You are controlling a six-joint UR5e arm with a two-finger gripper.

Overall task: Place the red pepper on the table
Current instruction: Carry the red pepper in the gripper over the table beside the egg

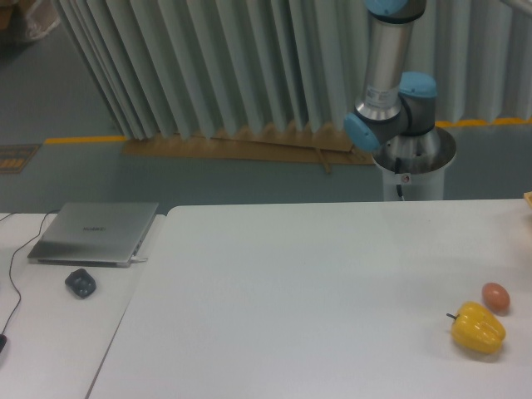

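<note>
Yellow pepper (478, 327) sits near right on my table (291, 291); neither red pepper nor claw shows, so its grip is unknowable. Next: locating both.

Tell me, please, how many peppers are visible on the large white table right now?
1: a yellow pepper near the right front of the table, beside a small orange-brown ball. No red pepper is in view; it may be outside the frame.
</note>
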